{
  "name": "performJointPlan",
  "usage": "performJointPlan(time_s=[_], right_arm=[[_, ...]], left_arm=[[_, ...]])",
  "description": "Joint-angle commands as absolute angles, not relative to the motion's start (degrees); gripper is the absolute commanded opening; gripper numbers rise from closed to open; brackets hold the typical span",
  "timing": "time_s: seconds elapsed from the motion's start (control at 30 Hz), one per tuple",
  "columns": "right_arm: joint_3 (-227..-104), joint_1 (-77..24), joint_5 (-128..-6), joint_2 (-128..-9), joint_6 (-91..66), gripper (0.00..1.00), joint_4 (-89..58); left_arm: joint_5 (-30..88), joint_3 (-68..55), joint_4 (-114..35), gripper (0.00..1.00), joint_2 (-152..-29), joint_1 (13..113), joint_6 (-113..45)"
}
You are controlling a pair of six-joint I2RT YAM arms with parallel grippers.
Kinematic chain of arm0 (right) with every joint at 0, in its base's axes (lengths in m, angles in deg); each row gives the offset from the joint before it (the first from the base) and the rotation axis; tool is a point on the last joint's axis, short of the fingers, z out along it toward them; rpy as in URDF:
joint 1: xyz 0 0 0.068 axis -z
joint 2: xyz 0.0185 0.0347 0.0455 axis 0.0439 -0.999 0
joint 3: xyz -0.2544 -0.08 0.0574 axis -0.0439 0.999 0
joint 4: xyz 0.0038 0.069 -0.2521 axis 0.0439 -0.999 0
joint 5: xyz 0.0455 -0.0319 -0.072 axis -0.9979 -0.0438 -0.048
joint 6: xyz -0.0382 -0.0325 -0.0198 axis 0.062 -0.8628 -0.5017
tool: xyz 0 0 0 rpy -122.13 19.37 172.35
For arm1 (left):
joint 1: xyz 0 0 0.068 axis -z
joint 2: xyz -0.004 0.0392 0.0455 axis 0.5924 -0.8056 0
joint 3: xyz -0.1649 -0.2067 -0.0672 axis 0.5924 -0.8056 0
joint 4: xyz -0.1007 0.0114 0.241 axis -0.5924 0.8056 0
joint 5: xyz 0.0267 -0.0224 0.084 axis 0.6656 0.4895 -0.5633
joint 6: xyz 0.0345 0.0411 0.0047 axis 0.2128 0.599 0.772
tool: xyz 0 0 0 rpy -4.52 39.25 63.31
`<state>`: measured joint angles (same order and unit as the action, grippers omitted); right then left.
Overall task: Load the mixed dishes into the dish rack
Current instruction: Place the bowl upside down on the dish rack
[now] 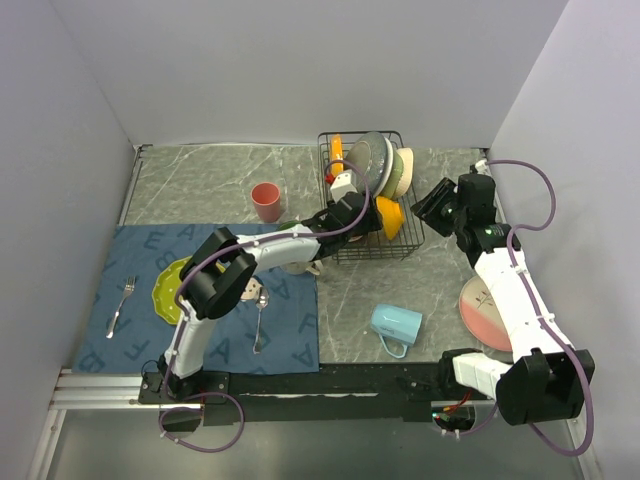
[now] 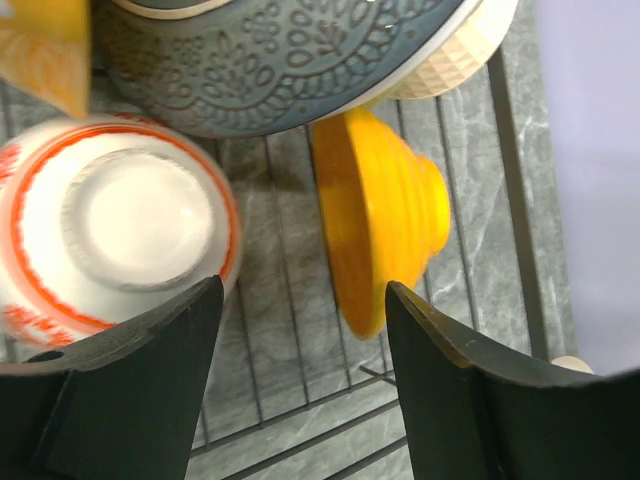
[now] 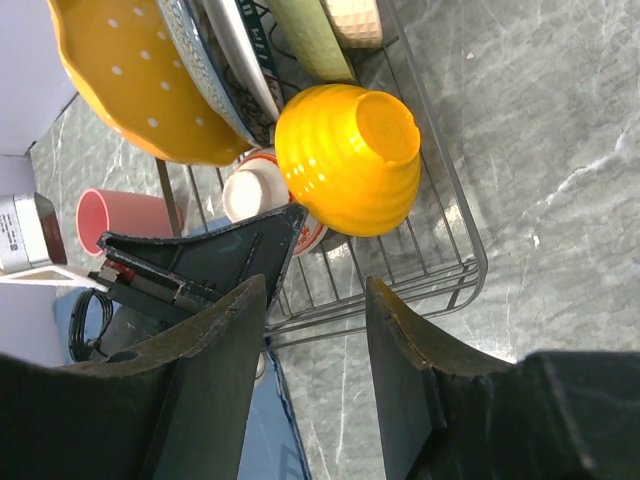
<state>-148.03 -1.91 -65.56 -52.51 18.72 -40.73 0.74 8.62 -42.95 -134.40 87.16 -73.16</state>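
The black wire dish rack point(image 1: 375, 256) holds an orange scalloped plate point(image 3: 130, 75), a grey patterned plate point(image 2: 290, 50), a green and a cream piece, an orange bowl point(image 1: 390, 216) on its side, and a small red-patterned dish point(image 2: 120, 220) lying upside down. My left gripper point(image 1: 348, 207) reaches into the rack. Its jaws stand open over the wires point(image 2: 290, 300), with the small dish to the left, the orange bowl point(image 2: 385, 215) to the right and nothing between them. My right gripper point(image 1: 434, 205) hovers just right of the rack, open and empty, facing the orange bowl point(image 3: 345, 155).
On the blue cloth mat point(image 1: 140, 250) lie a lime-green plate point(image 1: 170, 290), a fork point(image 1: 122, 303) and a spoon point(image 1: 259, 320). A pink cup point(image 1: 266, 201) stands behind the mat. A light blue mug point(image 1: 395, 325) lies at the front centre, and a pink plate point(image 1: 482, 310) sits under the right arm.
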Motion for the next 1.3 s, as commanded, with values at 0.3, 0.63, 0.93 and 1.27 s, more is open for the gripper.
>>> performJointPlan(time_s=[0.3, 0.63, 0.93, 1.27], right_arm=[[-149.4, -1.4, -64.0, -49.8, 19.0, 0.52, -39.9], [-150.0, -1.3, -63.4, -48.4, 18.5, 0.52, -41.2], [-149.4, -1.1, -63.8, -48.6, 18.7, 0.52, -40.8], [-148.6, -1.1, -65.1, -50.0, 19.1, 0.52, -39.5]], left_arm=[[5.8, 9.9, -50.5, 0.45, -127.3, 88.0, -66.0], [9.5, 20.0, -47.3, 0.44, -137.0, 87.5, -65.8], [9.8, 20.9, -45.6, 0.42, -142.4, 85.7, -65.2], [8.3, 15.1, -45.3, 0.37, -140.4, 85.7, -65.2]])
